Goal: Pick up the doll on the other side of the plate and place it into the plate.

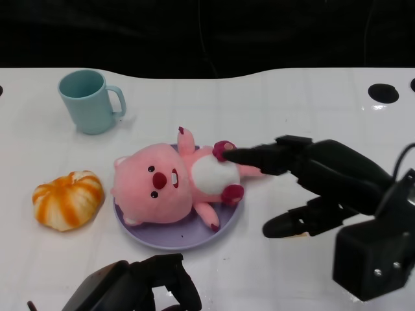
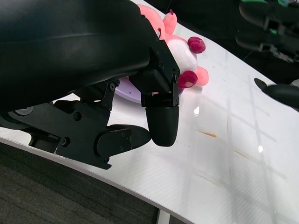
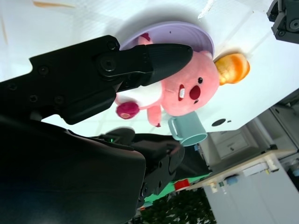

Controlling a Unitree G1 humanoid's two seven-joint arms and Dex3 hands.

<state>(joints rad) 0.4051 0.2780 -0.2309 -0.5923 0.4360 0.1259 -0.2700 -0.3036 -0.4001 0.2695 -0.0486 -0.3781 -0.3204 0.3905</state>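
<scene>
**Doll on the plate, right hand spread beside it**

We saw the pink plush doll [image 1: 170, 184] lying on its back in the lavender plate [image 1: 194, 238], near the middle of the white tabletop [image 1: 292, 103]. Its head lay toward the orange pumpkin toy [image 1: 68, 199] and reached past the plate's rim on that side, and its feet pointed toward the right hand [image 1: 305, 184].

That right hand held nothing. Its fingers were apart: an upper fingertip [image 1: 237, 155] reached over the doll's paw and white belly, though we could not tell whether it touched them, while a lower finger [image 1: 285, 225] lay over the tabletop just beside the plate.

The left hand [image 1: 139, 285] sat at the near edge of the tabletop, close to the plate, with its fingers curled in and nothing in them.

A teal mug [image 1: 87, 100] stood upright toward the far left corner, well apart from the plate.
</scene>
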